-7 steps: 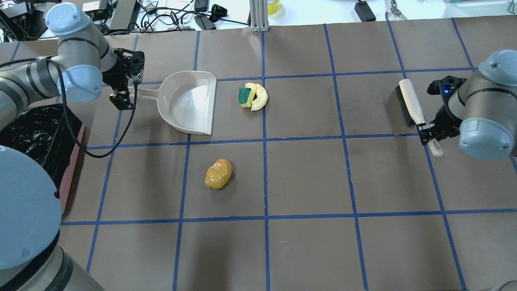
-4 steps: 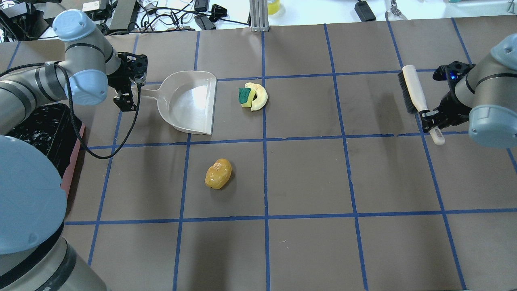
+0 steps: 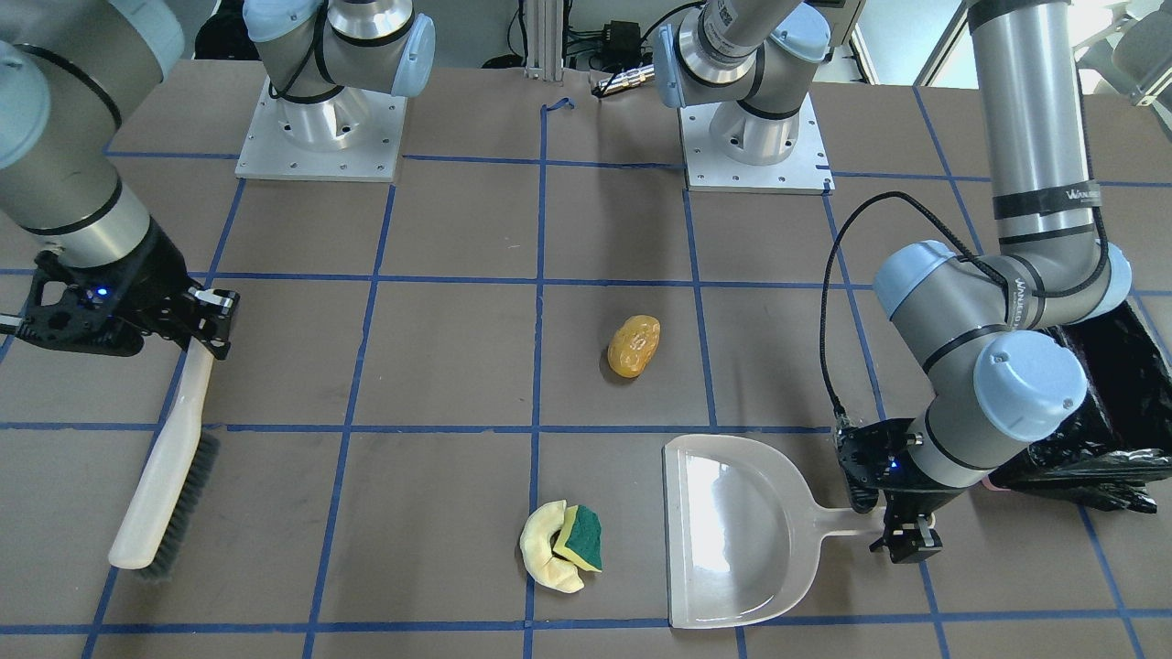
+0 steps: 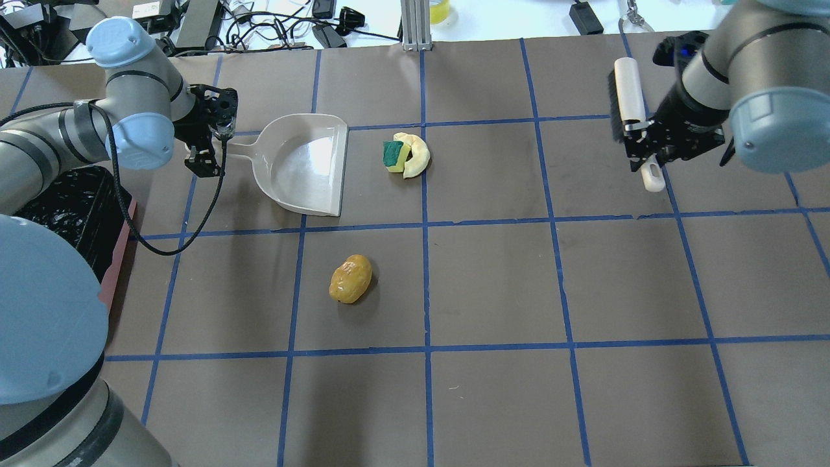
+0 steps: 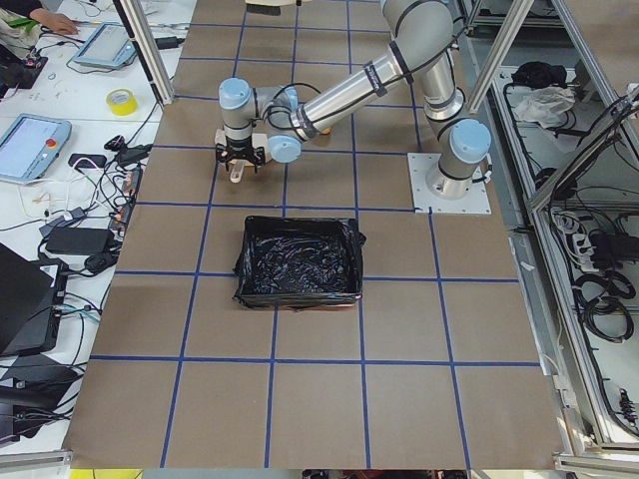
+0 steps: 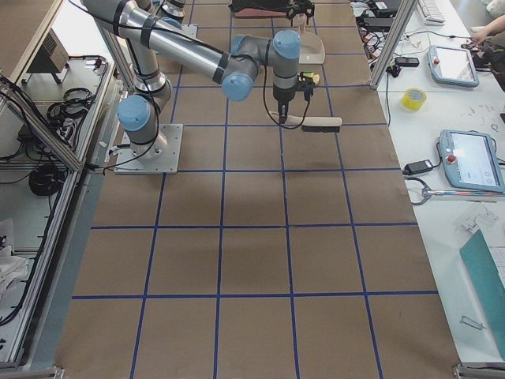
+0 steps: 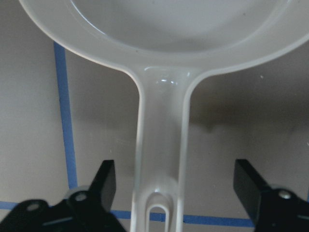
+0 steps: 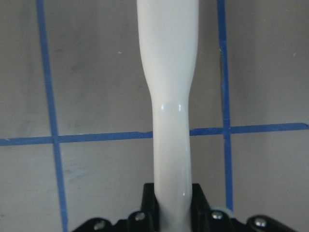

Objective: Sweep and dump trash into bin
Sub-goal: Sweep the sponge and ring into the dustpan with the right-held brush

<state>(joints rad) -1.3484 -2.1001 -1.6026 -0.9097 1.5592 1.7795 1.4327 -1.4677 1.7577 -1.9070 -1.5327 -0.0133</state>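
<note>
The potato-like lump (image 4: 351, 278) lies alone on the desk (image 4: 493, 279). The sponge (image 4: 393, 155) and peel (image 4: 419, 155) touch, near the dustpan (image 4: 305, 165) mouth. The black-lined pink bin (image 4: 120, 253) sits at the left edge. The left hand (image 4: 205, 157) gapes wide astride the dustpan handle, and the right hand (image 4: 639, 146) is clamped on the brush (image 4: 628, 91).

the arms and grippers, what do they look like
The left arm and right arm are silver-grey tubes with pale blue joint caps and black rings, standing on square metal base plates. A black cable loops along the left arm to its wrist. The left gripper and right gripper are black and two-fingered, each with a small blue light on its wrist mount.
</note>
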